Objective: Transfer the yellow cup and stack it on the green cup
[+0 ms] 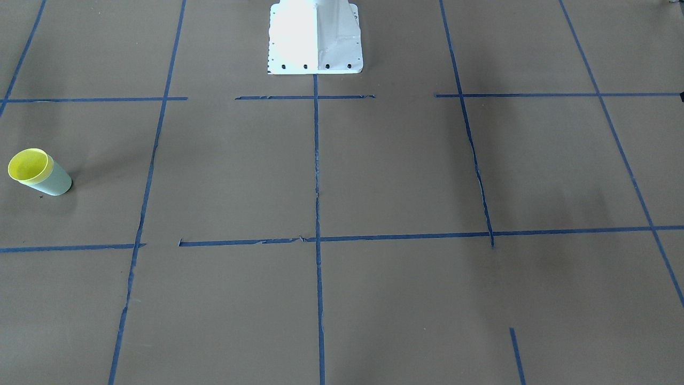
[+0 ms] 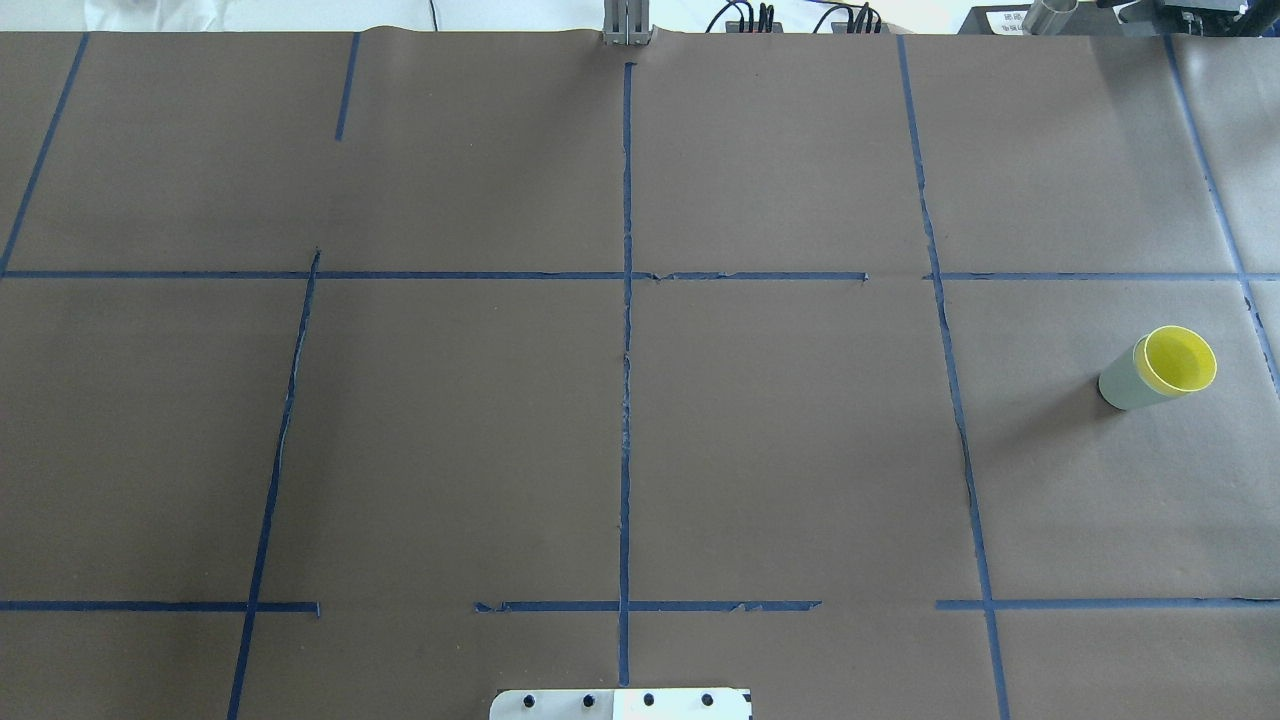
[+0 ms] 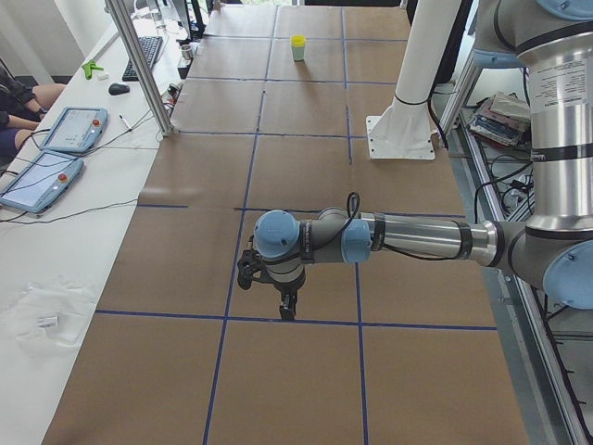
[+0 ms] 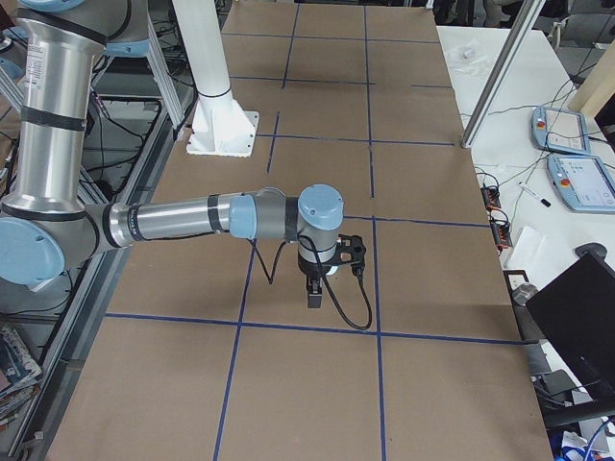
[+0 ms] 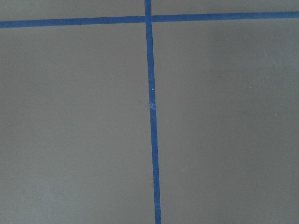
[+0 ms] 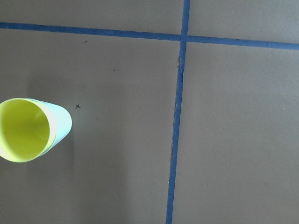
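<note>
The yellow cup [image 1: 28, 164] sits nested upright inside the green cup [image 1: 56, 184], its yellow rim just above the green wall. The pair stands at the table's right end in the overhead view, yellow cup [image 2: 1178, 360] in green cup [image 2: 1120, 386]. The right wrist view looks down on the yellow cup [image 6: 23, 130] and the green cup [image 6: 63, 123] at its left edge. No fingers show in either wrist view. My left gripper [image 3: 287, 311] hangs well above the tape. My right gripper [image 4: 315, 298] points down over the table. Whether either is open, I cannot tell.
Blue tape lines divide the brown table into squares. The white robot base plate [image 1: 315, 37] stands at the middle of the robot's edge. A side table with tablets [image 3: 42, 171] and a keyboard, plus a metal post [image 3: 139, 65], runs along the far side.
</note>
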Available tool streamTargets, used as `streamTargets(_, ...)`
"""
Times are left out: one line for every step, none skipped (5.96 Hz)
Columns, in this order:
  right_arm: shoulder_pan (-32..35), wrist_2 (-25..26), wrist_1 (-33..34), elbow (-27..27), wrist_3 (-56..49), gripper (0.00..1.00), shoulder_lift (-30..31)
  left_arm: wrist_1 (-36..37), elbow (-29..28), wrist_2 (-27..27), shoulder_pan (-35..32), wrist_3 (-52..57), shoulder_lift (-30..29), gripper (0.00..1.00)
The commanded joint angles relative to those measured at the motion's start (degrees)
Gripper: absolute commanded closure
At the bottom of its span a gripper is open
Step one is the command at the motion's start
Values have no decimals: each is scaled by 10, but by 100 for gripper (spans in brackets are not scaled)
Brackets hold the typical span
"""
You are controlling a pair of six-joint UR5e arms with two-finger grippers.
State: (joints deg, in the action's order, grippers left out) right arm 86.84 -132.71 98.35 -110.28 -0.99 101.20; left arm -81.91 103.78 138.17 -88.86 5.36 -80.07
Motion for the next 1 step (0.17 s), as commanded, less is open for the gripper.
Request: streamTargets(0,0,0,1,-1,0,0,0,-2,0,0,-1,0,0)
